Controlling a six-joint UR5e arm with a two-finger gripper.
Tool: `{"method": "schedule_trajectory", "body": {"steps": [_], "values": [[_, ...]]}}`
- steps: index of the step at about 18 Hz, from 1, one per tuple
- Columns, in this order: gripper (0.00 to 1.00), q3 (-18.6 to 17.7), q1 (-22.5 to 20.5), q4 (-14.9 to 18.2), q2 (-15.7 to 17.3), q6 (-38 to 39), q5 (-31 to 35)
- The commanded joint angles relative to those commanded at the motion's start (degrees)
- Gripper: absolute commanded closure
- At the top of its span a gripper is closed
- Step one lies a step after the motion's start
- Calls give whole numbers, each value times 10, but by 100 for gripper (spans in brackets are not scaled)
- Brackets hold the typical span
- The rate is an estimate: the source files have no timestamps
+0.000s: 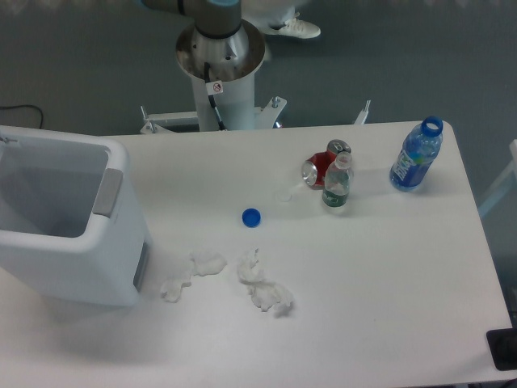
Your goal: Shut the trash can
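Observation:
The trash can (pixel 97 250) is a large white boxy bin at the left edge of the table. Its top stands open and I look down into its hollow inside. A grey rectangular strip (pixel 107 191) sits on its right rim. Its lid is not clearly visible; only the open rim shows. Only the arm's base (pixel 220 50) shows at the top of the view, behind the table. The gripper is out of view.
A blue bottle cap (pixel 251 217) lies mid-table. Crumpled white tissues (pixel 260 283) lie near the bin's right side. A red can (pixel 321 167), a small clear bottle (pixel 337 183) and a blue open bottle (pixel 417 155) are at the back right.

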State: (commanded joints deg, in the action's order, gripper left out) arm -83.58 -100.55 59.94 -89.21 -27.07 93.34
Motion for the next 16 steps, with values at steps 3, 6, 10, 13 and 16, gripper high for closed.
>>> {"method": "schedule_trajectory", "body": {"steps": [3,6,10,13,16], "values": [[100,-1,-12,0,2,0,0],[100,-8,-18,0,3,0,0],[100,-19,-41,0,2,-2,-1],[100,-27,-54,0,0,-3,-3],[100,-38,-69,0,-1,-3,-5]]}}
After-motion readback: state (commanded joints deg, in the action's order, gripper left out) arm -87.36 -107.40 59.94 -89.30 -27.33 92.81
